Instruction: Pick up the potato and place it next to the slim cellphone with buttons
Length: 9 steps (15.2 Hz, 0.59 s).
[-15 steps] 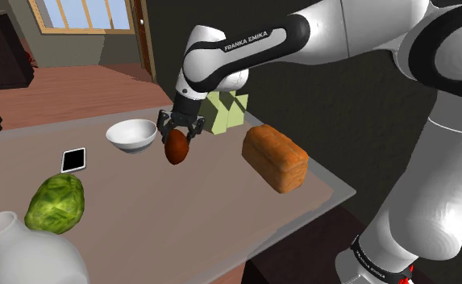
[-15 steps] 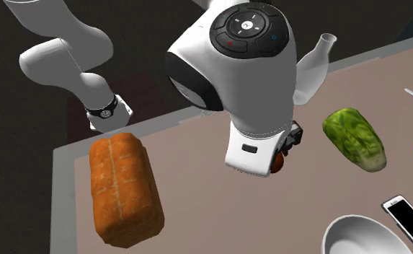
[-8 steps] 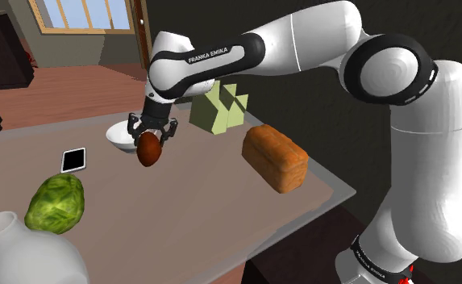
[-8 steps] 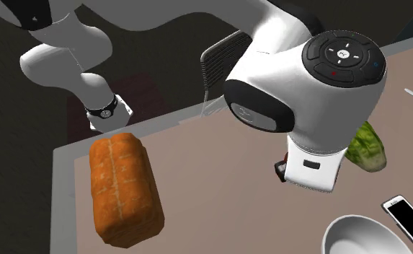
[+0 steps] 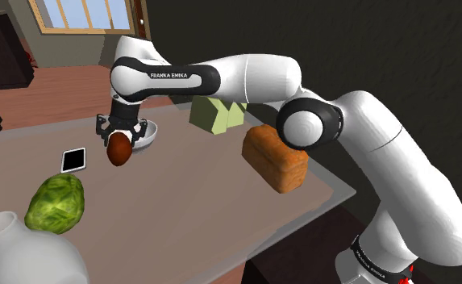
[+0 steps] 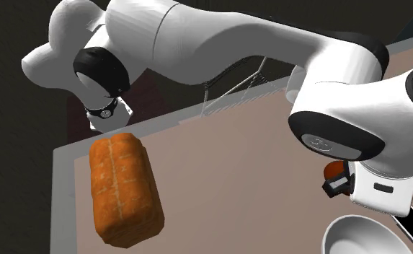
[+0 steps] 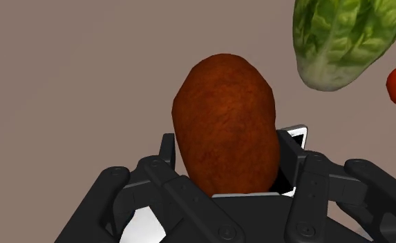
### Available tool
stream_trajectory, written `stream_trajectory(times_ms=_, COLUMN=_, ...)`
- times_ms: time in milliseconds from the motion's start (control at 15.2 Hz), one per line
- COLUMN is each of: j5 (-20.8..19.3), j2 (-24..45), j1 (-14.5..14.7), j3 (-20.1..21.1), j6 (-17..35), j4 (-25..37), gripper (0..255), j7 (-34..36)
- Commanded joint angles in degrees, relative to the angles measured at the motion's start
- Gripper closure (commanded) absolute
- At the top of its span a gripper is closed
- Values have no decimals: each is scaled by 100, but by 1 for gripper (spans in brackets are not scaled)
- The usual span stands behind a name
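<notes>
Brown potato (image 7: pixel 224 124) clamped in my gripper (image 7: pixel 225 185), above the table (image 5: pixel 189 194) near its far edge, between phone (image 5: pixel 74 160) and bowl (image 5: pixel 147 136). Wrist view puts the phone right behind the potato; shoulder view shows it beside.

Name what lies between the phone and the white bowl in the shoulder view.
The reddish-brown potato, clasped in the gripper, hangs between the phone and the bowl, as the shoulder view shows.

Wood-framed window (image 5: pixel 84 14), reddish floor (image 5: pixel 68 85), dark wall (image 5: pixel 366 40), taupe table (image 5: pixel 205 211)
</notes>
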Motion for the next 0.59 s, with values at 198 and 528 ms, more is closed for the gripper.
stream_trajectory(times_ms=198, j5=-70, j2=629, j1=150, j3=-56, j6=-141, j4=761, gripper=255, j7=29)
stream_trajectory(times_ms=528, j5=-55, j2=577, j1=98, j3=-50, j6=283, j4=276, gripper=255, j7=-20)
